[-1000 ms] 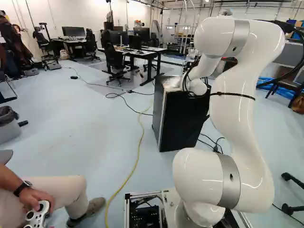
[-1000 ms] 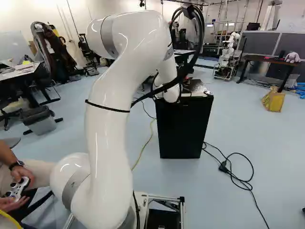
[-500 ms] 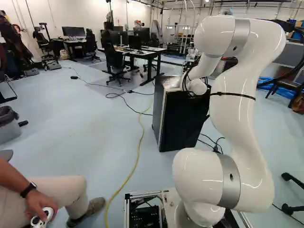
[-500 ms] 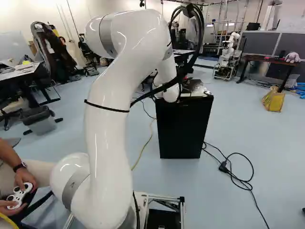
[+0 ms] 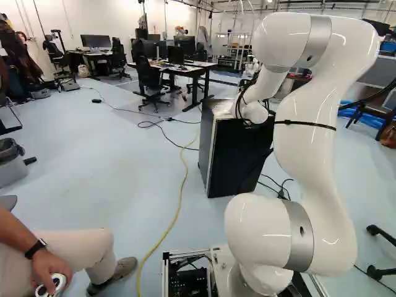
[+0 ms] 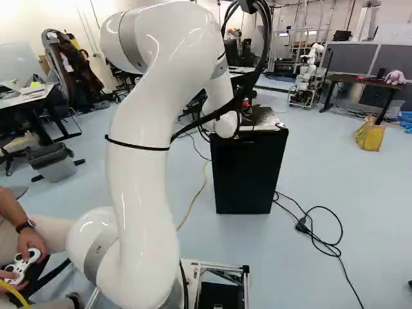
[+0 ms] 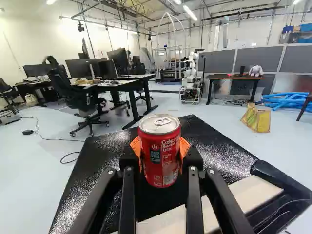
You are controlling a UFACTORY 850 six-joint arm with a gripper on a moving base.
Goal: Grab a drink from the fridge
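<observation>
Pale blue, smooth flooring (image 5: 124,185) supports the black, box-shaped fridge (image 6: 248,174), which stands upright ahead of the base. Its glossy, speckled black top (image 7: 105,151) lies beneath the gripper, beside a pale, flat strip (image 7: 248,195).

Drink location: the red cylindrical metal can (image 7: 160,163) is upright over the fridge top, outside the cabinet. Whether its base touches that surface cannot be determined.

Gripper state: the black two-fingered gripper (image 7: 160,153) is clamped on the can. Orange, ridged pads (image 7: 185,147) bear against it from opposite sides. This placement suits the round wall, apparently so that the load is shared evenly and the silver lid and pull tab stay clear. The thin metal wall probably dents under excess force; the smooth coating may slip under too little.

Arm: the glossy white, rounded links (image 6: 141,161) reach forward to the fridge. Judged step: the grasp is made. Next, raise the can vertically, keep it level, then withdraw it.
</observation>
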